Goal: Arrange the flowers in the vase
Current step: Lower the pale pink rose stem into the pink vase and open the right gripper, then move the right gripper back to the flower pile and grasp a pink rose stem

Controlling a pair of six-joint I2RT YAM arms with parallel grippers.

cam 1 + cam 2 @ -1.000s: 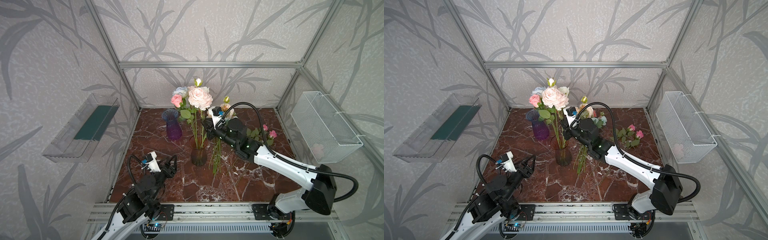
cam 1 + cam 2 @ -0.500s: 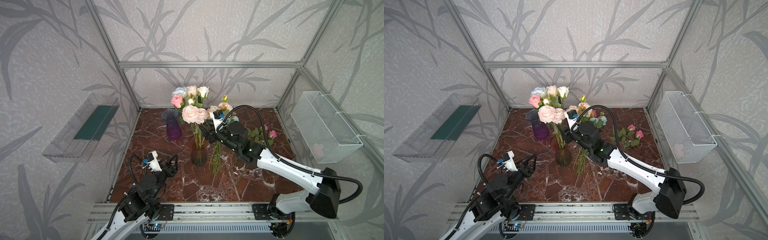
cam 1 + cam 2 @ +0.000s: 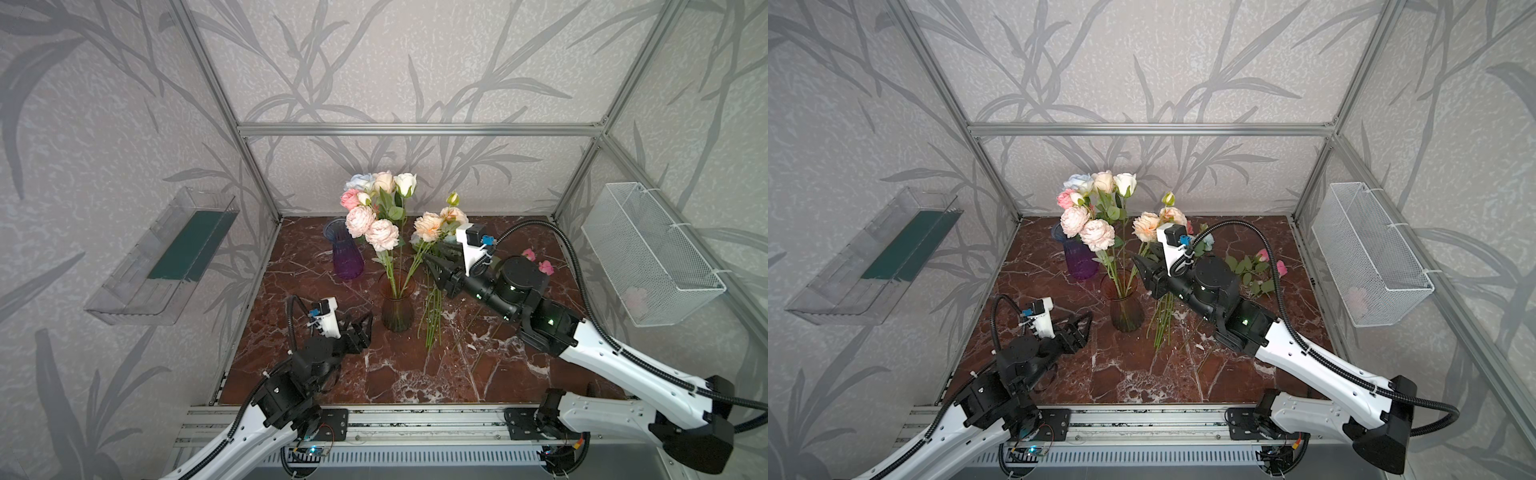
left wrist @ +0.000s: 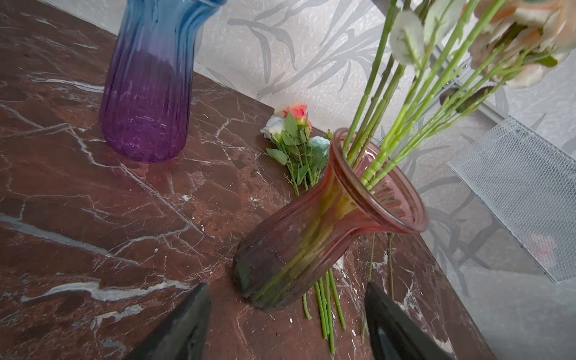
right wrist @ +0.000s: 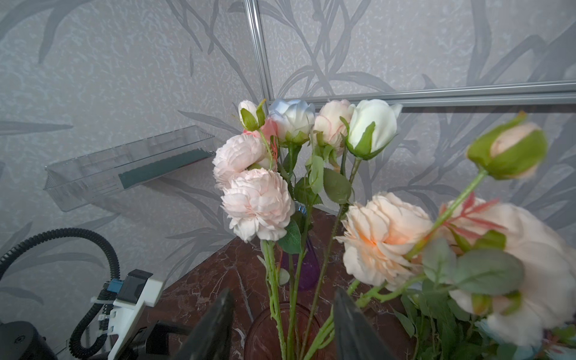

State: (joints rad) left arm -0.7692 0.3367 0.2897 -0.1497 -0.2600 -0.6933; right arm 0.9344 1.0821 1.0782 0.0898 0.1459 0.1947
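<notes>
Several flowers (image 3: 381,235) stand in pink-brown vase (image 3: 397,309) on bench (image 3: 395,374) | loose flowers (image 3: 433,320) lie just right of it | left jaws spread, empty, near vase | right jaws spread by upright stems

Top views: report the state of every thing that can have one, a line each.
pink glass vase: upright, stems in it.
purple vase: upright, no stems in it.
arranged flowers: standing in the pink glass vase.
loose bunch: lying on the table beside that vase.
small pink roses: lying on the table.
left gripper: jaws open, empty.
right gripper: jaws open, empty.
</notes>
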